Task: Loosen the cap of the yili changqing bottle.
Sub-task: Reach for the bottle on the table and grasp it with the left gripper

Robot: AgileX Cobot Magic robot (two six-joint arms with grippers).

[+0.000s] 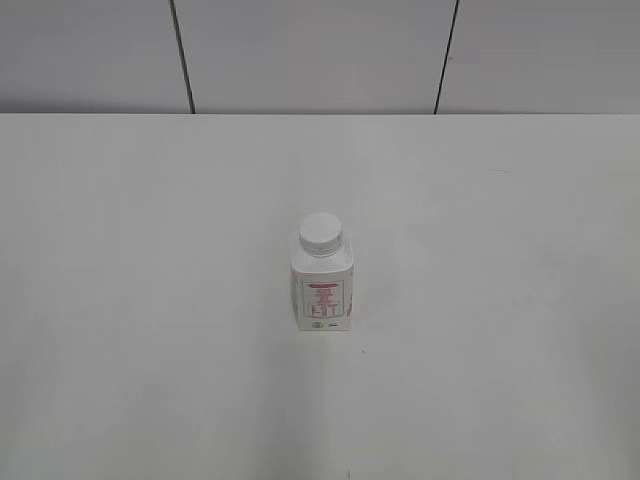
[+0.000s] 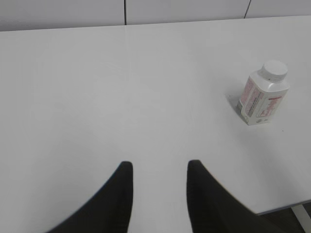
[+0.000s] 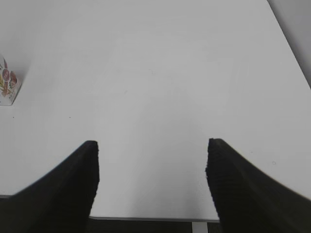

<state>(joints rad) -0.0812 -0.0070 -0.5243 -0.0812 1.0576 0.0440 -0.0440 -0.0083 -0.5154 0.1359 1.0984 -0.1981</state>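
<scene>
at frame centre: bottle [image 1: 322,290] standing upright, cap [image 1: 320,232] sitting on
left gripper [image 2: 158,170]: hovering released, partly open
right gripper [image 3: 151,150]: gaping wide, empty
progress: nothing starting; gripping and twisting remaining

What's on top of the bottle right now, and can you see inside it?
A white cap sits on the neck of the bottle, which stands upright on the table. Nothing rests on the cap. The contents cannot be seen: the cap covers the opening and the body is opaque.
</scene>
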